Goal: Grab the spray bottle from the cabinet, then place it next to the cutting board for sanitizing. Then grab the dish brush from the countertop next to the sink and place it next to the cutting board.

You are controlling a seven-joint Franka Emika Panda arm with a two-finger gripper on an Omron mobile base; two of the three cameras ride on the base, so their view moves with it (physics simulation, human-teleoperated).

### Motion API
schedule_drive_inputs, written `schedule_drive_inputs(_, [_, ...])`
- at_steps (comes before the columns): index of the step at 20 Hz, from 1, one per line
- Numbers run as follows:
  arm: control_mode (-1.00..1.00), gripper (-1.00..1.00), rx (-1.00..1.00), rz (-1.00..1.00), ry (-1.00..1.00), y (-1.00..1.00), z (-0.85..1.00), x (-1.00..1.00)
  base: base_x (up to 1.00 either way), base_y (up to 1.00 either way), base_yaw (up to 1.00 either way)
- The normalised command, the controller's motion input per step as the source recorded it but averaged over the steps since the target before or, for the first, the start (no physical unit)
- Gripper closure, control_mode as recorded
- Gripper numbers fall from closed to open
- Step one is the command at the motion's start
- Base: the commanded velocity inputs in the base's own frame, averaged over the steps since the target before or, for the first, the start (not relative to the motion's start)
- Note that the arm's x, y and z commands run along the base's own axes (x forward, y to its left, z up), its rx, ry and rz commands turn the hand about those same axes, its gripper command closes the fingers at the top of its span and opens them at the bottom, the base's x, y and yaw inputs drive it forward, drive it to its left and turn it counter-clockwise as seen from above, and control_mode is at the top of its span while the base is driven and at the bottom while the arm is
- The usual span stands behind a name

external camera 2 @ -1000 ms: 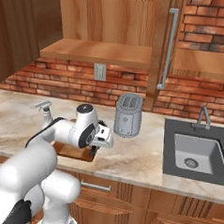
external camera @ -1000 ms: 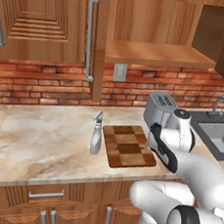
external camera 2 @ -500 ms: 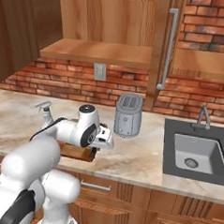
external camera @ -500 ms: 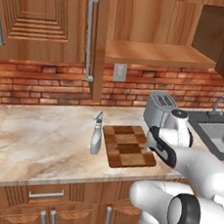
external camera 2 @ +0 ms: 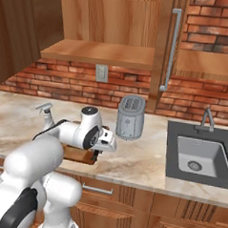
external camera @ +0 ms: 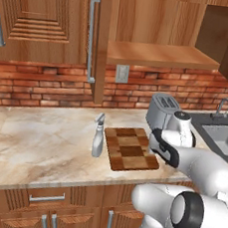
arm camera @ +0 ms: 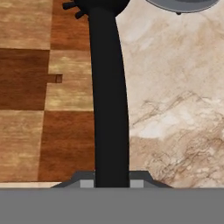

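End effector (arm camera: pixel 112 180) clamped shut on slim black dish brush (arm camera: pixel 109 96), fingertips mostly cut off at hand view's bottom edge. Handle running straight away from the hand, bristled head partly cropped at the top; long axis following right edge of checkered wooden cutting board (arm camera: pixel 39 92), above marbled beige counter (arm camera: pixel 175 109). Brush hidden behind arm in base views. Beyond, pale spray bottle (external camera: pixel 98 135) upright, just beside board's left edge. Farther back, silver toaster (external camera 2: pixel 130 117).

Black dish brush (arm camera: pixel 109 100) held over the cutting board (arm camera: pixel 39 100) edge.
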Motion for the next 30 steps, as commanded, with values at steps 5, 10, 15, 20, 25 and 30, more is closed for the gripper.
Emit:
schedule_drive_inputs(5, [-1.00, 1.00, 0.00, 0.00, 0.05, 0.00, -0.12, 0.17, 0.00, 0.00, 0.00])
schedule_drive_inputs(10, [-1.00, -1.00, 0.00, 0.00, 0.04, 0.00, -0.07, 0.17, 0.00, 0.00, 0.00])
schedule_drive_inputs(15, [-1.00, -1.00, 0.00, 0.00, 0.00, -0.06, 0.00, 0.11, 0.00, 0.00, 0.00])
schedule_drive_inputs(20, [-1.00, -1.00, 0.00, 0.00, -0.01, 0.00, 0.00, 0.01, 0.00, 0.00, 0.00])
schedule_drive_inputs(25, [-1.00, -1.00, 0.03, 0.00, -0.06, 0.12, 0.32, -0.29, 0.00, 0.00, 0.00])
schedule_drive_inputs(30, [-1.00, -1.00, 0.11, 0.00, -0.15, 0.25, 0.70, -0.62, 0.00, 0.00, 0.00])
